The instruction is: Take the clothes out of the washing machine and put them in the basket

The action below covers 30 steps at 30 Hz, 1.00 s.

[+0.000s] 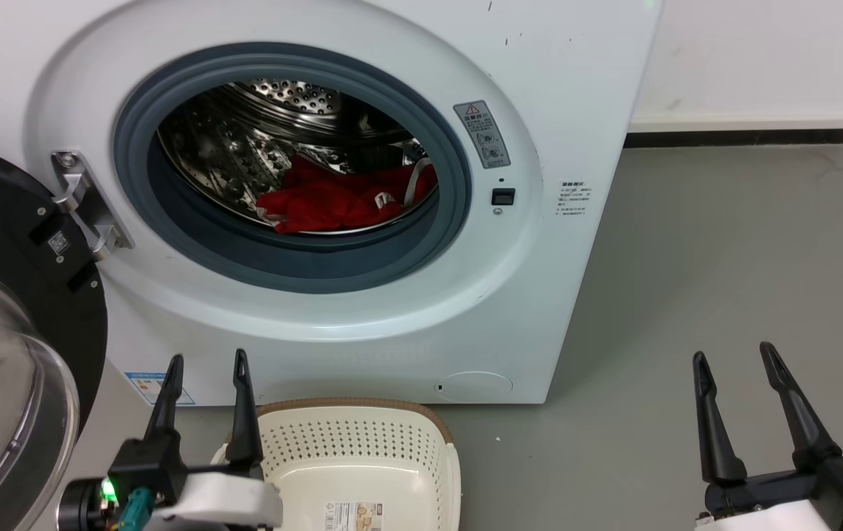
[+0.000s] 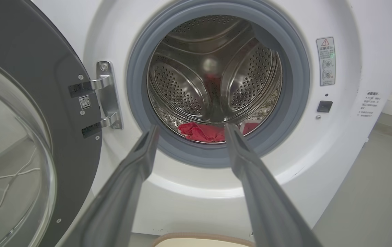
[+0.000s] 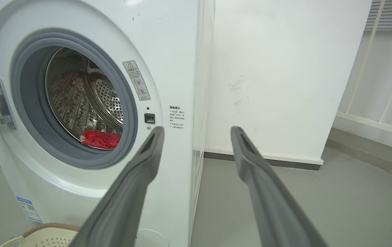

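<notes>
Front-loading washing machine [image 1: 576, 110], its door [image 1: 1, 243] swung wide at the left. A red jersey [image 1: 340, 203] lies crumpled at the bottom of the perforated drum [image 1: 244, 140], just behind the grey gasket [image 1: 303, 258], with white trim showing. The cream basket [image 1: 362, 450] stands on the floor [image 1: 723, 258] close before the machine's base. A printed label [image 1: 353, 514] on its bottom is unreadable. The left pincer [image 1: 209, 355] is released, fingers apart, at the basket's left rim. The right pincer [image 1: 733, 350] is likewise released, over the floor right of the machine. A warning sticker [image 1: 481, 134] with a red triangle, a small notice [image 1: 574, 199] and a QR sticker [image 1: 60, 243] on the door carry print too small to read.
</notes>
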Available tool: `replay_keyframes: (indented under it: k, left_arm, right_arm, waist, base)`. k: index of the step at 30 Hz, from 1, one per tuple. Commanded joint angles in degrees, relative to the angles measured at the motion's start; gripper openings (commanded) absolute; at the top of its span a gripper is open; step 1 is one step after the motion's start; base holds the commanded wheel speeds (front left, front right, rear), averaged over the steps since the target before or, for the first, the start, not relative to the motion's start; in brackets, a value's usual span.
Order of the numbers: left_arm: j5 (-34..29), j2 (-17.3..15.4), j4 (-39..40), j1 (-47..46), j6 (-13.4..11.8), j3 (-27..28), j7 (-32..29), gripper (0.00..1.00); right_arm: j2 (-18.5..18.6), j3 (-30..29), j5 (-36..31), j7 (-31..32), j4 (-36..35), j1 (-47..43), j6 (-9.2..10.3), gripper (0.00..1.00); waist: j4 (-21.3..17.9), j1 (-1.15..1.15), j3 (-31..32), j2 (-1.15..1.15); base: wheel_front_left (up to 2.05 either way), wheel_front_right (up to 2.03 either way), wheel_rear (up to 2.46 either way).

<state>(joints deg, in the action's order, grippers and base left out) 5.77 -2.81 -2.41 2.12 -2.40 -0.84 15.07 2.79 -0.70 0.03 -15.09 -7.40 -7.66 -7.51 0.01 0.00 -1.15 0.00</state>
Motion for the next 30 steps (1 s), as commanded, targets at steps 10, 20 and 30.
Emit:
replay_keyframes:
  k: [10, 20, 30]
  left_arm:
    - [-1.13, -3.01, -8.8, -16.44, 5.63, 5.02, 0.15, 1.0]
    - [-2.68, -10.42, -22.31, -37.33, 8.13, 5.88, 0.15, 1.0]
    - [-3.19, -18.76, -37.7, -58.24, 9.57, 1.77, -6.33, 1.0]
  right_arm:
    - [0.14, 0.51, 0.4, -0.12, -1.43, 4.13, 0.04, 1.0]
    - [0.11, 0.32, 2.51, -0.12, -2.48, 9.79, 0.04, 1.0]
    - [0.1, 0.11, 5.72, -0.12, -3.44, 14.47, 0.04, 1.0]
  waist:
    - [-3.98, 0.0, -6.44, 0.0]
    - [-9.53, 0.0, -16.25, 0.0]
    - [-14.31, 0.0, -25.93, 0.0]
  base:
    - [0.0, 0.0, 0.0]
    - [0.0, 0.0, 0.0]
    - [0.0, 0.0, 0.0]
